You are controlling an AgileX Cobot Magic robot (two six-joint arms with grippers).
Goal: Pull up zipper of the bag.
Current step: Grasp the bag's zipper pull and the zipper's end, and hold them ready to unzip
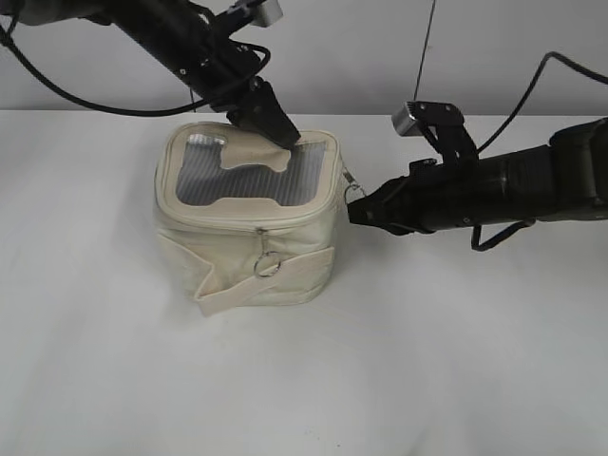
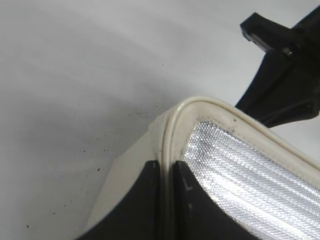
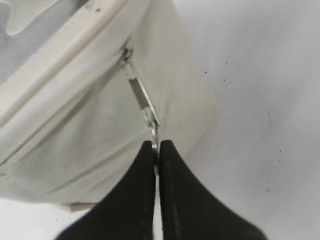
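1. Bag: a cream fabric, box-shaped bag stands upright on the white table, slightly left of centre in the exterior view. Its top panel is a clear window framed by cream piping.
2. Front of bag: a metal ring hangs at 6 o'clock from the window, above a loose fabric strap.
3. Zipper pull: a slim metal tab projecting from the bag's upper right corner, at 3 o'clock from the window. In the right wrist view the zipper pull runs from the seam down to the fingertips.
4. Right gripper: it reaches in from 3 o'clock, and its fingers are closed to a hairline gap, pinching the end of the pull. The right wrist view shows the right gripper clamped on the metal tab.
5. Left gripper: it descends from 11 o'clock onto the bag's rear top edge. In the left wrist view the left gripper has its fingers nearly together, nipping the raised piping of the rim between them.
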